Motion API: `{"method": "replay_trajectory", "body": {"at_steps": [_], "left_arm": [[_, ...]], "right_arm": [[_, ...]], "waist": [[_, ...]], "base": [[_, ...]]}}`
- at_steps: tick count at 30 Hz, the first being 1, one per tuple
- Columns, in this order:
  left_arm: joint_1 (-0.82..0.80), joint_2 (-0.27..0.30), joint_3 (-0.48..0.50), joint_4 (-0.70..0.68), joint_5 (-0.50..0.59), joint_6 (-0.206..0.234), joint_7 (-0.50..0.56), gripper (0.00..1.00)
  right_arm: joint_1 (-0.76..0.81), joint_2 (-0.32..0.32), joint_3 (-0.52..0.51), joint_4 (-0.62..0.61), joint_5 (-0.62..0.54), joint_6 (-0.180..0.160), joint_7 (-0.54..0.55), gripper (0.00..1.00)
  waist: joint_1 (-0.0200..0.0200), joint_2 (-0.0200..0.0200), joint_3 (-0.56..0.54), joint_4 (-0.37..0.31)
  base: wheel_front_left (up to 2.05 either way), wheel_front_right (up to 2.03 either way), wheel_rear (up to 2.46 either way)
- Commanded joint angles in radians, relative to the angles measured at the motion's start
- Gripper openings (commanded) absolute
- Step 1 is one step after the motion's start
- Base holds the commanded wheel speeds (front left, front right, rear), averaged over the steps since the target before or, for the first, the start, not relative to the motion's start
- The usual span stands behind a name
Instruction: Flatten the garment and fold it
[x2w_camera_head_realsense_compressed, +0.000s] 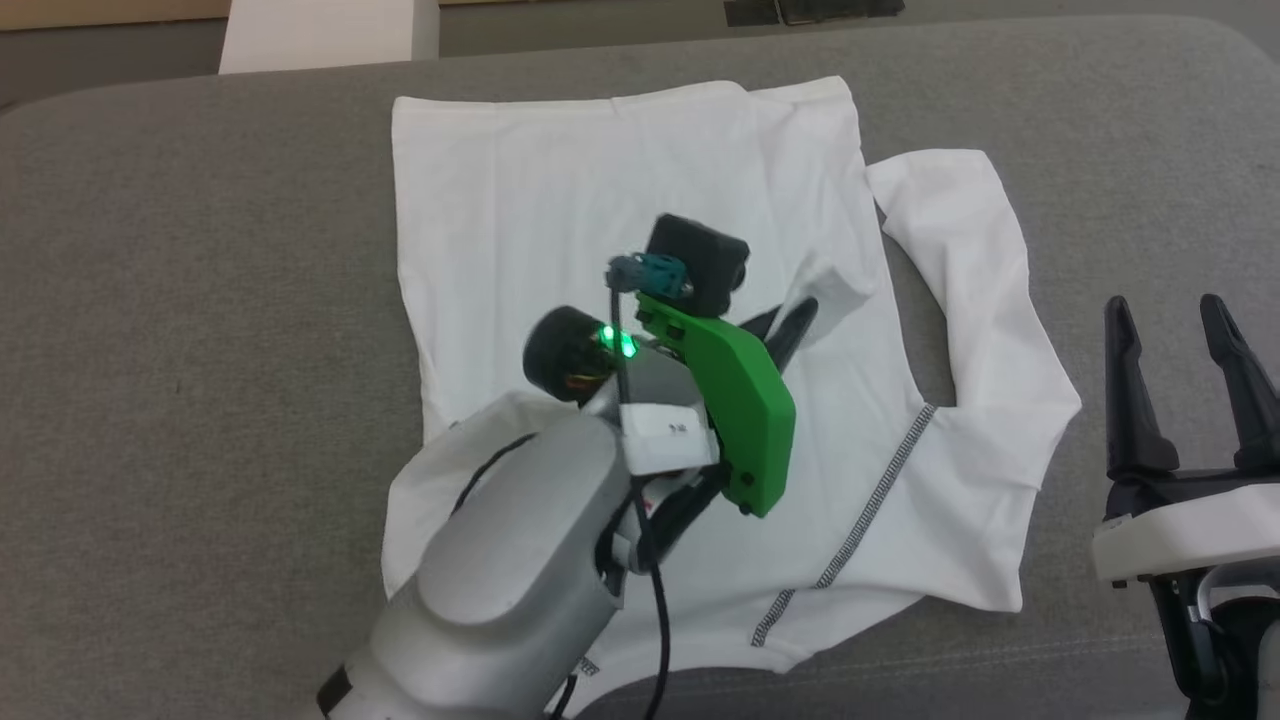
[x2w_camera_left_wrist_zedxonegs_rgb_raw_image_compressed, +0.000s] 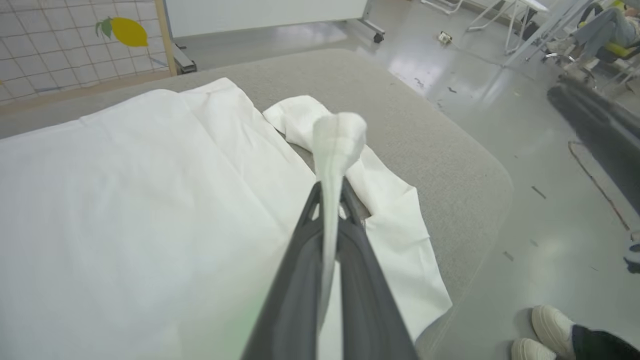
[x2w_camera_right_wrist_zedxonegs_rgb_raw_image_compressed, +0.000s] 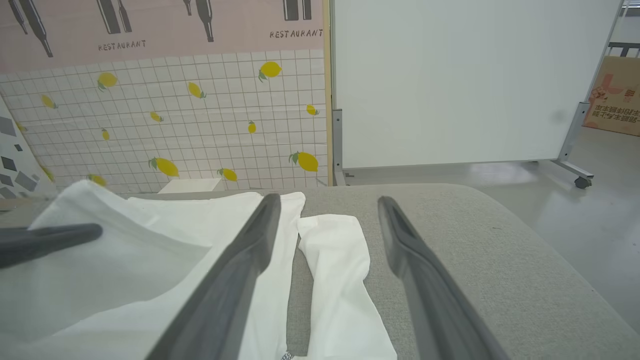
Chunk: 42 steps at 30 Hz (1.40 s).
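The garment (x2w_camera_head_realsense_compressed: 560, 190), a large white shirt with a grey zigzag seam (x2w_camera_head_realsense_compressed: 880, 490), lies spread on the grey padded table (x2w_camera_head_realsense_compressed: 200, 300). One sleeve (x2w_camera_head_realsense_compressed: 980, 300) curves out to the right. My left gripper (x2w_camera_head_realsense_compressed: 805, 312) hangs over the shirt's middle right, shut on a lifted fold of its fabric. In the left wrist view that pinched strip (x2w_camera_left_wrist_zedxonegs_rgb_raw_image_compressed: 339, 132) rises between the left gripper's (x2w_camera_left_wrist_zedxonegs_rgb_raw_image_compressed: 330, 189) closed fingers. My right gripper (x2w_camera_head_realsense_compressed: 1165, 303) stands open off the sleeve's right side, nothing in it. In the right wrist view, the right gripper (x2w_camera_right_wrist_zedxonegs_rgb_raw_image_compressed: 328, 201) points along the sleeve (x2w_camera_right_wrist_zedxonegs_rgb_raw_image_compressed: 335, 250).
The table's rounded edge (x2w_camera_left_wrist_zedxonegs_rgb_raw_image_compressed: 480, 165) drops to a glossy floor on the right. A person's white shoes (x2w_camera_left_wrist_zedxonegs_rgb_raw_image_compressed: 547, 330) stand close to that edge. A wheeled whiteboard (x2w_camera_right_wrist_zedxonegs_rgb_raw_image_compressed: 450, 80) and a lemon-patterned panel (x2w_camera_right_wrist_zedxonegs_rgb_raw_image_compressed: 175, 125) stand beyond the far side.
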Motion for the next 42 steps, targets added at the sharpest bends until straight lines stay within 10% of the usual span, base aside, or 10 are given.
{"method": "replay_trajectory", "body": {"at_steps": [1, 16, 18, 19, 30, 42], "left_arm": [[-0.003, -0.005, -0.016, 0.044, 0.011, -0.005, -0.012, 0.00], [-0.047, -0.030, -0.331, 0.373, -0.014, -0.057, -0.013, 0.03], [-0.046, -0.030, -0.365, 0.391, -0.030, -0.067, -0.001, 0.89], [-0.045, -0.030, -0.376, 0.400, -0.044, -0.072, 0.004, 1.00], [-0.087, -0.028, -0.232, 0.277, -0.181, -0.037, -0.256, 1.00], [0.029, 0.226, 0.100, 0.107, -0.108, 0.083, -0.631, 1.00]], "right_arm": [[-0.010, 0.000, 0.007, -0.001, 0.010, -0.002, -0.004, 1.00], [-0.043, 0.000, 0.028, 0.067, 0.052, -0.002, -0.061, 1.00], [-0.044, 0.000, 0.027, 0.072, 0.053, -0.002, -0.064, 1.00], [-0.045, 0.000, 0.027, 0.075, 0.054, -0.002, -0.065, 1.00], [-0.062, 0.000, -0.012, 0.104, 0.008, -0.002, -0.035, 1.00], [-0.365, -0.074, -0.066, 0.367, -0.009, -0.002, 0.081, 1.00]], "waist": [[0.0001, 0.0000, 0.028, -0.031], [0.0001, 0.0000, 0.100, -0.140], [0.0001, 0.0000, 0.101, -0.141], [0.0001, 0.0000, 0.101, -0.140], [0.0001, 0.0000, 0.074, -0.057], [0.0001, 0.0000, 0.154, 0.039]], "base": [[0.00, 0.00, 0.00], [0.00, 0.00, 0.00], [0.00, 0.00, 0.00], [0.00, 0.00, 0.00], [0.00, 0.00, 0.00], [0.00, 0.00, 0.00]]}}
